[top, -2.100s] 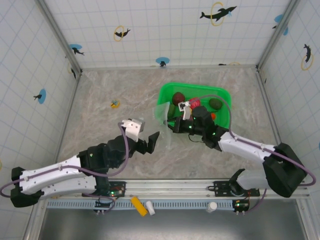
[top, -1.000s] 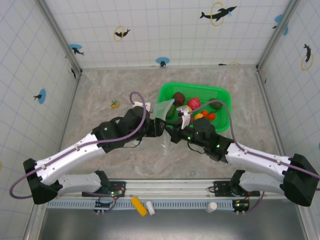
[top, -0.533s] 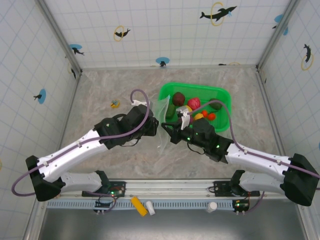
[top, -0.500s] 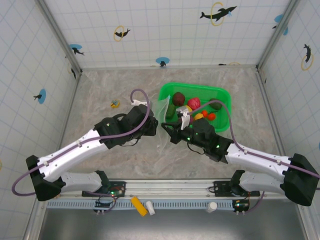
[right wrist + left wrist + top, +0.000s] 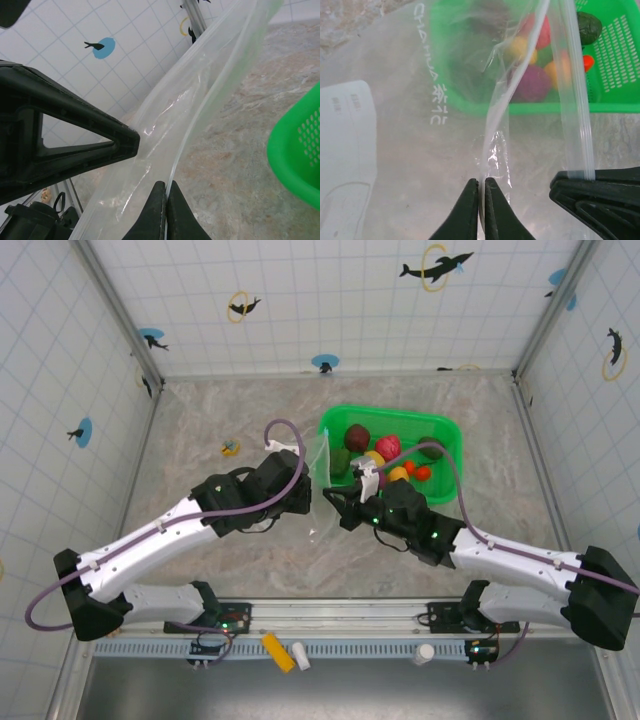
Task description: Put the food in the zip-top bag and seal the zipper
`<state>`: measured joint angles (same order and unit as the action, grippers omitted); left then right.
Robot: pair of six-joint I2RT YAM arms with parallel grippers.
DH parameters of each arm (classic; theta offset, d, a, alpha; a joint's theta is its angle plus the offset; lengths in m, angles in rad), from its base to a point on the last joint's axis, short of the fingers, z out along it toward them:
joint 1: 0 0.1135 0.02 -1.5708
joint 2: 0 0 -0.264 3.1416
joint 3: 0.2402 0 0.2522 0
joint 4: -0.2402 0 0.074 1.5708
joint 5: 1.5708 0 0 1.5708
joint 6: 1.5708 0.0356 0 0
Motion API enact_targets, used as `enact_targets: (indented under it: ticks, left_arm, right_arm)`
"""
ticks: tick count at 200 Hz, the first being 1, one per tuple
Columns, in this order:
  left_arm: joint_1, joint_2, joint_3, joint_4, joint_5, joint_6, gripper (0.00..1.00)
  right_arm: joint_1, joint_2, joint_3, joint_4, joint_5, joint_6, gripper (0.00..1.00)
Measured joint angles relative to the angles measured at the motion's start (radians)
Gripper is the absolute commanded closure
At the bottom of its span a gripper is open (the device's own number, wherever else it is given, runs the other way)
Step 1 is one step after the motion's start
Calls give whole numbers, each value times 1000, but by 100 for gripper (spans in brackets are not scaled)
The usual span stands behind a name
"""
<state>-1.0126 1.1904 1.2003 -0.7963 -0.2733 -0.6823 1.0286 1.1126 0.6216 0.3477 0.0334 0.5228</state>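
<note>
The clear zip-top bag hangs upright between my two grippers, just left of the green basket. My left gripper is shut on one thin lip of the bag's mouth. A little to its right, the right gripper is shut on the other lip along the zipper. The bag's white label faces the left wrist camera. The food lies in the basket: a maroon piece, a pink one, a purple one, a dark green one.
The bright green basket stands at the back right of the marble table, close to the bag. A tiny yellow-blue trinket lies to the left. Tiled walls close in three sides.
My left arm has shifted slightly beside the bag and its jaws have shut on the bag's lip. The right gripper has kept its hold and shifted slightly toward me.
</note>
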Motion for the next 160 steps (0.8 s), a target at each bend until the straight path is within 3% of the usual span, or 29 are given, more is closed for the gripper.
enact_targets:
  ticks: [67, 78, 123, 160]
  left_arm:
    - [0, -1, 33, -9, 54, 1, 100]
    - [0, -6, 45, -10, 56, 1, 95]
    - [0, -32, -12, 3, 79, -19, 92]
    - [0, -33, -44, -6, 76, -38, 80]
  right_arm:
    - [0, 37, 0, -11, 46, 1, 100]
    - [0, 40, 0, -11, 45, 1, 100]
    - [52, 41, 0, -10, 41, 2, 100]
    - [126, 41, 24, -33, 72, -28, 100]
